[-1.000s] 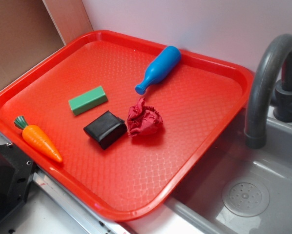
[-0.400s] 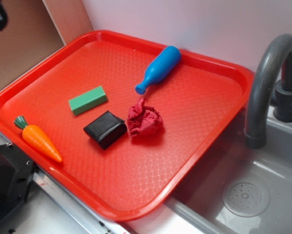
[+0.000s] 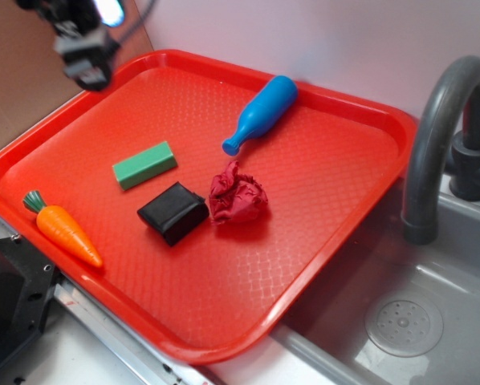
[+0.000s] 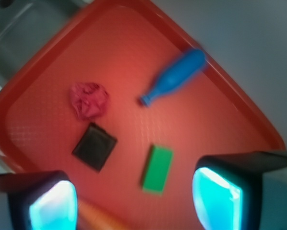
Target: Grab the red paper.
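While the red paper lies untouched near the middle of the tray, a crumpled crimson ball just beside the black block and possibly brushing its corner, we see the one real change of the past second arrive from above. Our gripper, barely in the exterior view a second ago and only a dark sliver at the top left edge shortly after, now hangs over the tray's far left corner, well apart from the paper. From the wrist view we look down between the two glowing fingertips, which stand wide apart with nothing between them: the jaws are spread and empty. That view is blurred, which we take to mean the arm is in motion. The paper sits toward the upper left there, beyond the block, with the green block and blue bottle to its right. The carrot rests near the tray's left rim. We judge the approach just begun; the grasp remains ahead.
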`<state>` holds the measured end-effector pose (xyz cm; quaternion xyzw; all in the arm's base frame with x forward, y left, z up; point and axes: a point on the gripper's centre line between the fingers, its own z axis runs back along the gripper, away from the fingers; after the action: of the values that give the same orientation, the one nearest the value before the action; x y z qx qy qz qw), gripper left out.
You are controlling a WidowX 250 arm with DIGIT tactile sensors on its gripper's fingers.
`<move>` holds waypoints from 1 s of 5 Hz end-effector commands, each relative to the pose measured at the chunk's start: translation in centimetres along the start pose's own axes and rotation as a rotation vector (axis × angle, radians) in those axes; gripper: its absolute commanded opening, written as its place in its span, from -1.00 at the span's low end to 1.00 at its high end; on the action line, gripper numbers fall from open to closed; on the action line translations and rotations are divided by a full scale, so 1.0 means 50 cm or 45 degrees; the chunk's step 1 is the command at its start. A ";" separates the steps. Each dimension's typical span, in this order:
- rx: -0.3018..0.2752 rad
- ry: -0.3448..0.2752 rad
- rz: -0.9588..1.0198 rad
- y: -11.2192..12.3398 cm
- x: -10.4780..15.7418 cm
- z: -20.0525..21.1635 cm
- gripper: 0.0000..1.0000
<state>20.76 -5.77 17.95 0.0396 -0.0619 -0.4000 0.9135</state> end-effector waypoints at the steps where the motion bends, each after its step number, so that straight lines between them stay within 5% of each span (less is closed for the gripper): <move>1: -0.038 -0.010 -0.165 -0.045 0.070 -0.065 1.00; 5: -0.221 0.115 -0.075 -0.085 0.113 -0.211 1.00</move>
<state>23.08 -11.23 6.39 -0.0203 0.0380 -0.4171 0.9078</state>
